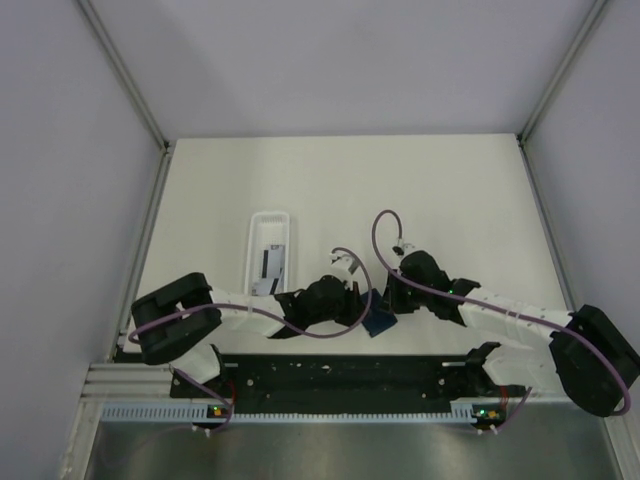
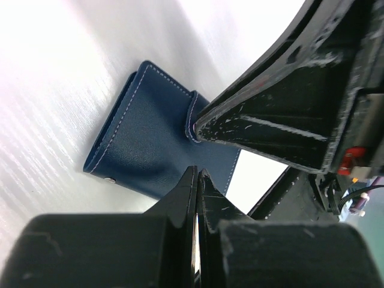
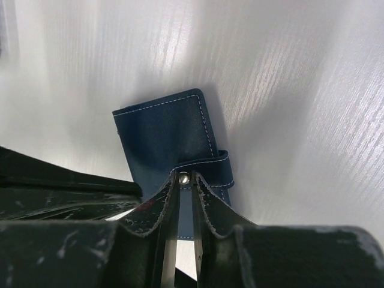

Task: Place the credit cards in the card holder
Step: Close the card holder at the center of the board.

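A: Holder [image 1: 379, 323]?
B: Folded, flat on table [image 1: 450, 200] near front edge, between both claws. Long side running away from right claw [image 3: 187, 180]; jaws a slit apart astride strap [image 3: 207, 163], real grip unclear.
A: Left claw [image 2: 197, 175]?
B: Shut, just beside holder; anything pinched, unclear.
A: Cards [image 1: 270, 264]?
B: In tray [image 1: 252, 235], off left.

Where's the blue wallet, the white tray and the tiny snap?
card holder [image 3: 162, 132], right wrist view, front cover.
white tray [image 1: 251, 250], top view, left wall.
snap stud [image 2: 108, 179], left wrist view, round head.
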